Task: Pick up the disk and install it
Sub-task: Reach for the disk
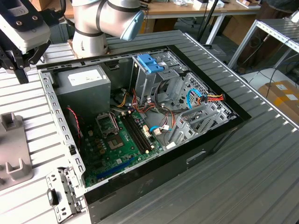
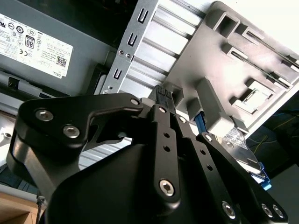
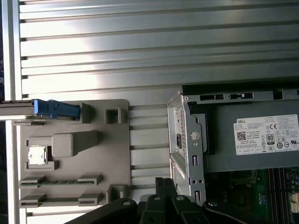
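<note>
The disk (image 3: 51, 109) stands on edge in a grey holder (image 3: 70, 140). From the first wrist view it is a thin grey slab with a blue end tab. In the second wrist view the disk (image 2: 239, 148) shows a shiny face and a light-blue frame, just past the gripper (image 2: 163, 93) and off to one side. The gripper looks closed on nothing, clear of the disk, between the holder and the case (image 3: 184, 140). The exterior view takes in the open case's board (image 1: 117, 140) and the blue bracket (image 1: 150, 63), well apart from the gripper (image 1: 19, 74).
</note>
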`<state>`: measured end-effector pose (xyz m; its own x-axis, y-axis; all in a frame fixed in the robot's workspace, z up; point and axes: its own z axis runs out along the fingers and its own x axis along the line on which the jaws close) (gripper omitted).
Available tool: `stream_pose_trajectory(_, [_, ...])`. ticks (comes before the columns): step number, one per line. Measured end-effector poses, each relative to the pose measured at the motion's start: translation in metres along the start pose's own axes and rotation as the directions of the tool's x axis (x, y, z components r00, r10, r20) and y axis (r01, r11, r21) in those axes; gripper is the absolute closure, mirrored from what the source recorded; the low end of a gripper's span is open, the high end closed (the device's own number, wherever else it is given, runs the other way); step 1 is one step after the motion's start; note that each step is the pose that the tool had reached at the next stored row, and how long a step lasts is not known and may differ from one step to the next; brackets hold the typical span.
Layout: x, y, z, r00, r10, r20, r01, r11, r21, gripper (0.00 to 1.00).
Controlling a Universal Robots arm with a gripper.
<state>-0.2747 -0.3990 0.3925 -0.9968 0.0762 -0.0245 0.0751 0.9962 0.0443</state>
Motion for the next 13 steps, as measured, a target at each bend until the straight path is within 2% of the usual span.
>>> stream_pose_trajectory(13, [0.0084,-0.0006,-0.0002,1.0,0.0,0.0,0.0,1.0,0.0,0.89])
